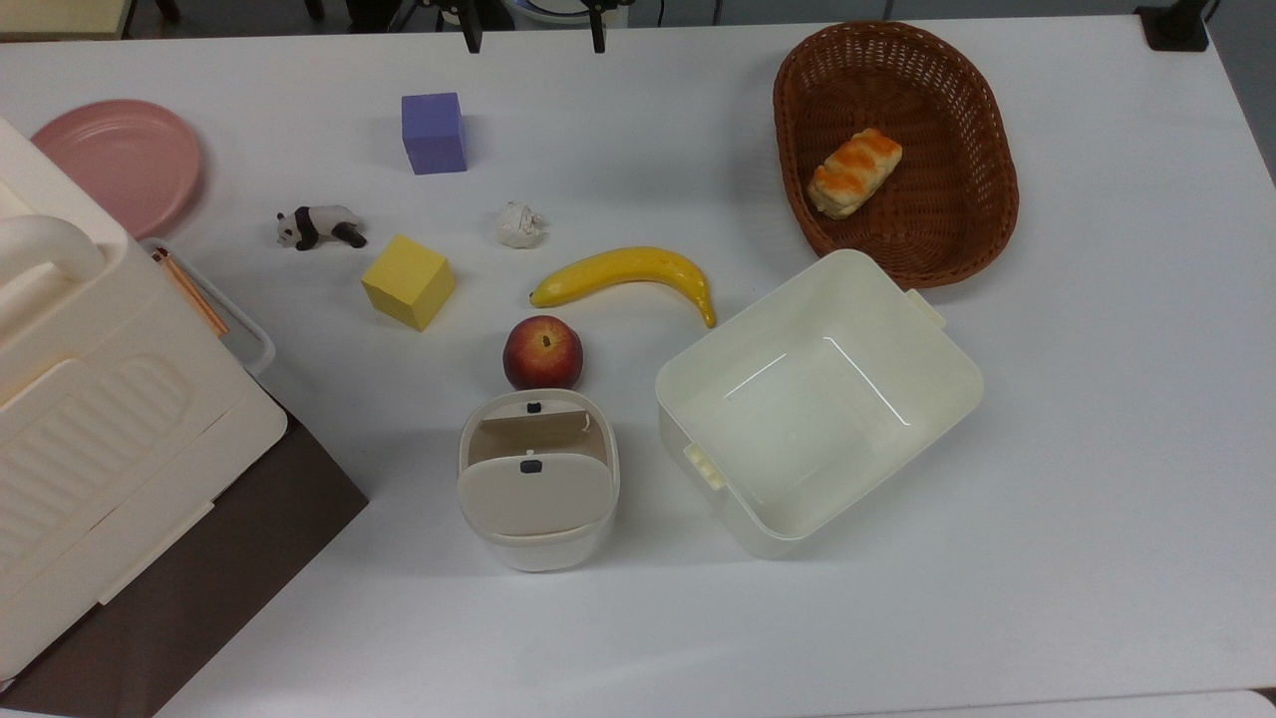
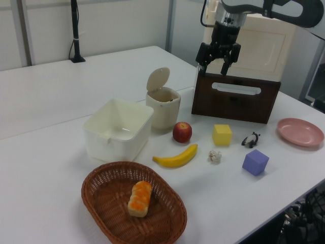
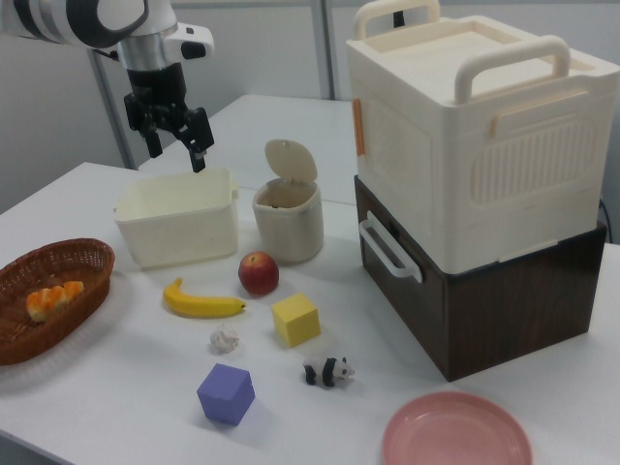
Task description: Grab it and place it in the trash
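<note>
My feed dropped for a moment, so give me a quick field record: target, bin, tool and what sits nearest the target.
target: small crumpled white paper ball, lying on the white table, not held
bin: small cream plastic bin, flap lid up, opening exposed
tool: black two-finger tool, open, empty, raised high above the table
neighbours: yellow banana, yellow cube, purple cube
between target and bin: red apple

Two foam cubes, one banana, one apple, one basket.
</note>
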Robot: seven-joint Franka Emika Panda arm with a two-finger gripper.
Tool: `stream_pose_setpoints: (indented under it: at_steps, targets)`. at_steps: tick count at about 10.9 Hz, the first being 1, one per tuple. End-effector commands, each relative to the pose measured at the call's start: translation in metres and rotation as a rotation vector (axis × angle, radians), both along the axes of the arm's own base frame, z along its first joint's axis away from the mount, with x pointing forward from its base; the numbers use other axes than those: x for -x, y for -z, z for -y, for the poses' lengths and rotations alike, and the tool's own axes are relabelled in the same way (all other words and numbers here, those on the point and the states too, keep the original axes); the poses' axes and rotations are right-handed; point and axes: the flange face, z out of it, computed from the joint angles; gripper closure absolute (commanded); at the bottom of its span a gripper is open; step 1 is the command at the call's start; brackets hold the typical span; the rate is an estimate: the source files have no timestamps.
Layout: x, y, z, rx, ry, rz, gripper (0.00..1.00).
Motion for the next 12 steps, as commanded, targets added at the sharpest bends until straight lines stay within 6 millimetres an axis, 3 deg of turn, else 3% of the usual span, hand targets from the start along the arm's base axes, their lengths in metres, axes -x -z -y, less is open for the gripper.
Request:
stream_pose_setpoints:
  at_steps: [1, 7, 10, 12]
  targets:
    - [0.009, 0.006, -0.004, -0.019, -0.024, -0.013, 0.00]
    - [0.011, 0.009, -0.006, -0.021, -0.026, -0.023, 0.00]
    - [0.016, 0.024, -0.006, -0.023, -0.027, -0.055, 0.00]
    - [0.019, 0.043, -0.006, -0.019, -0.018, -0.086, 0.00]
